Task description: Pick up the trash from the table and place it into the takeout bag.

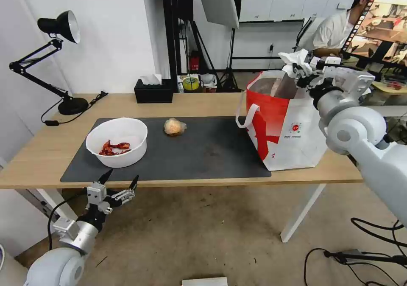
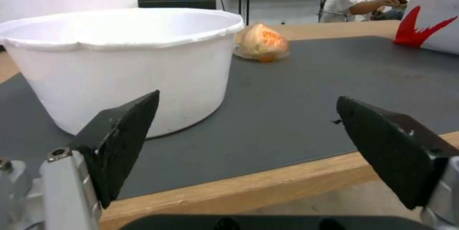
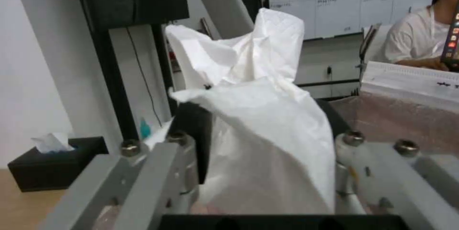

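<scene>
My right gripper (image 1: pixel 300 70) is opening around a crumpled white tissue (image 1: pixel 295 59) (image 3: pixel 258 115), held just above the open mouth of the white-and-red takeout bag (image 1: pixel 286 127) at the table's right end. Foil lining of the bag (image 3: pixel 406 115) shows beside the tissue in the right wrist view. On the dark mat (image 1: pixel 203 150) stand a white bowl with red shells (image 1: pixel 117 141) (image 2: pixel 119 65) and a plastic-wrapped orange lump (image 1: pixel 174 126) (image 2: pixel 261 42). My left gripper (image 1: pixel 119 179) (image 2: pixel 249 126) hangs open at the table's front edge (image 2: pixel 268 187), just in front of the bowl.
A black tissue box (image 1: pixel 154 90) and a black desk lamp (image 1: pixel 55 61) stand at the back left of the light-wood table (image 1: pixel 38 150). White table legs (image 1: pixel 303 211) and cables (image 1: pixel 364 252) are on the floor at the right. A person sits at a screen behind the bag.
</scene>
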### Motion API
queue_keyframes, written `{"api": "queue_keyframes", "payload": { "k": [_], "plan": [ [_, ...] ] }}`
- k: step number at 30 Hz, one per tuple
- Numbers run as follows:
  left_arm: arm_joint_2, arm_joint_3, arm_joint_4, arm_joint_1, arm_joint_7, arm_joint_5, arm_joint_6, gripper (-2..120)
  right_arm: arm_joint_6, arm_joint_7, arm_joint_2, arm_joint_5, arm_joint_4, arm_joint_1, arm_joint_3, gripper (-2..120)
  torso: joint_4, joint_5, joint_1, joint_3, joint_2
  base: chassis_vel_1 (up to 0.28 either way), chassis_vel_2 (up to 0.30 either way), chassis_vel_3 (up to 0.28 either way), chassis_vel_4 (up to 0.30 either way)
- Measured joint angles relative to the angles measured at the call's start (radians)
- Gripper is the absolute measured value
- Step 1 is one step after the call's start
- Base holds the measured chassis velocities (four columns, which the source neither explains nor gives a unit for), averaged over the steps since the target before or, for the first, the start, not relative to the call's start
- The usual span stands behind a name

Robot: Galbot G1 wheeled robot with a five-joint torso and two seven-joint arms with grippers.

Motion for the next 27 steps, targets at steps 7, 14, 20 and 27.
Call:
{"api": "queue_keyframes", "payload": {
  "k": [7,14,20,27],
  "plan": [
    [0.002,0.002,0.001,-0.005,0.001,-0.001,0.0,100,-0.002,0.003,0.002,0.0,0.007,-0.008,-0.002,67,0.0,0.0001,0.0,0.0,0.0,0.0,0.0,0.0,0.0],
    [0.003,0.005,0.006,-0.009,0.002,-0.002,0.0,100,-0.005,0.002,0.005,0.0,0.001,-0.008,-0.007,89,0.0,0.0001,0.0,0.0,0.0,0.0,0.0,0.0,0.0],
    [0.007,0.009,0.012,-0.017,0.002,-0.002,0.0,100,-0.013,0.0,0.01,0.004,-0.007,-0.004,-0.014,100,-0.0001,0.0002,0.0,0.0,0.0,0.0,0.0,0.0,0.0],
    [0.006,0.012,0.021,-0.023,0.002,-0.002,0.0,100,-0.043,0.003,0.011,0.044,-0.017,0.032,-0.036,100,0.0,0.0001,0.0,0.0,0.0,0.0,0.0,0.0,0.0]
  ]
}}
